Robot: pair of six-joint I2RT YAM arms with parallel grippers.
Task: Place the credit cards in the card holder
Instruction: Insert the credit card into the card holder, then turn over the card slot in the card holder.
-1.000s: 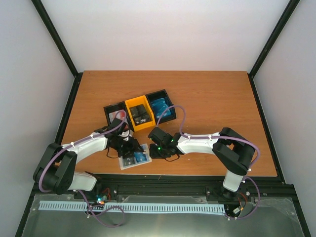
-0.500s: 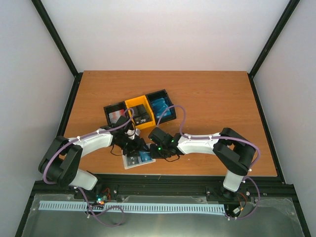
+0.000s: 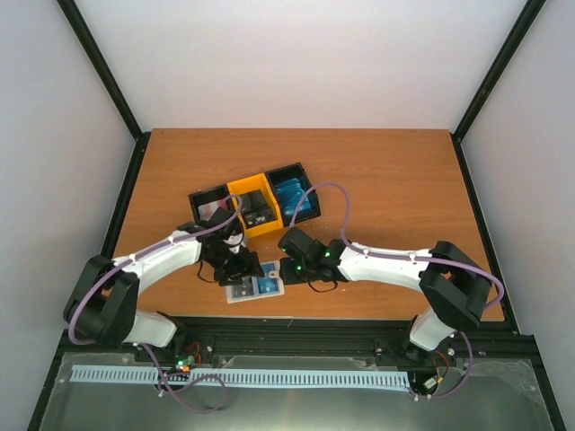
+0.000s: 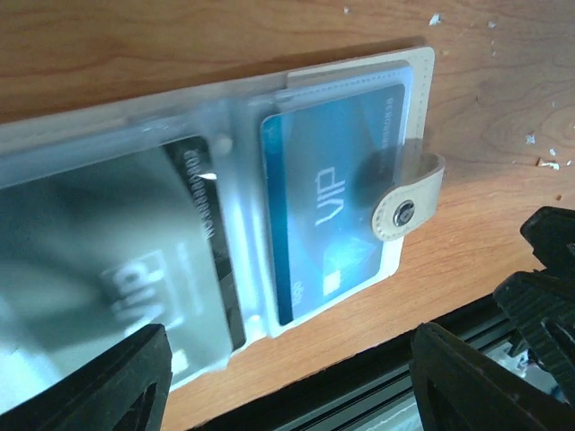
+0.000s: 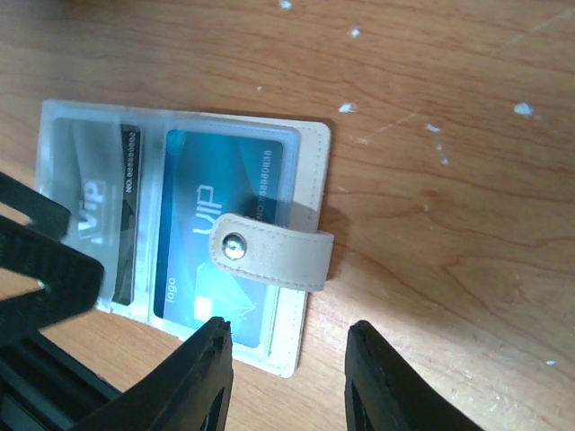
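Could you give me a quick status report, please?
Both open, empty: left gripper, right gripper, above card holder. Holder lies open; blue card, black card pocketed. Only snap tab across blue card.

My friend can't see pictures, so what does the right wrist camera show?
An open beige card holder lies on the wooden table, a blue card in one clear pocket, a black card in the next, its snap tab folded across the blue one. The right pincer hangs open and empty over it.
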